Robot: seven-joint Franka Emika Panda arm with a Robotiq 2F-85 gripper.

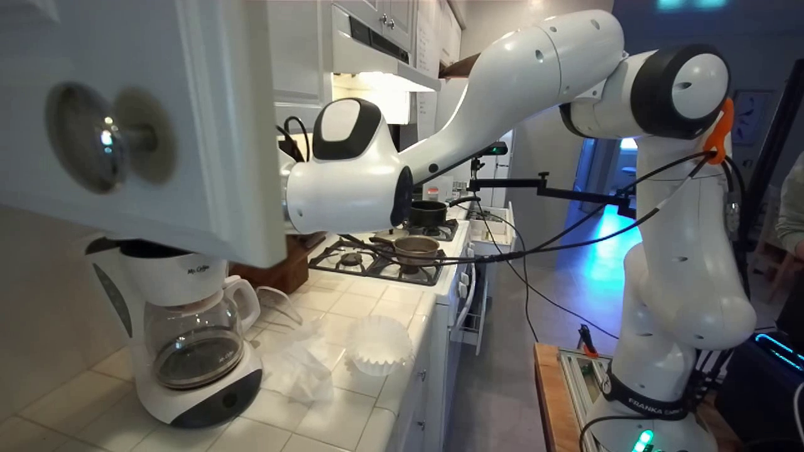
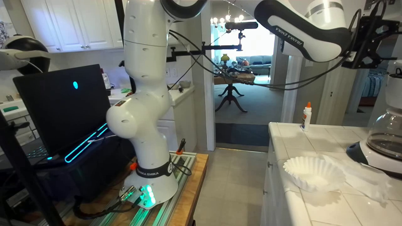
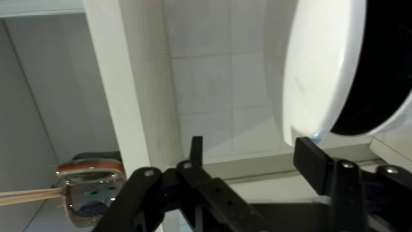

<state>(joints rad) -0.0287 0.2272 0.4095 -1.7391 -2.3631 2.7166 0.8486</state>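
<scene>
My gripper (image 3: 249,154) is open in the wrist view, with nothing between its fingers. It also shows at the upper right edge of an exterior view (image 2: 395,42), above the counter. In the other angle a cabinet door hides it. A white coffee maker (image 3: 315,74) with a black top opening is nearest, by the right finger; I cannot tell whether they touch. The coffee maker stands on the tiled counter in both exterior views (image 1: 176,276) (image 2: 394,91), with its glass carafe (image 1: 195,345) in place. A white paper filter (image 1: 380,345) (image 2: 314,175) and a crumpled translucent sheet (image 1: 301,370) (image 2: 361,179) lie beside it.
A white cabinet door (image 1: 188,125) with a round knob overhangs the coffee maker. A glue bottle (image 2: 306,119) stands at the counter's end. A wooden block (image 1: 279,263) and a stove with pans (image 1: 416,250) lie beyond. A clear container (image 3: 91,190) shows beside a pale cabinet edge (image 3: 119,80).
</scene>
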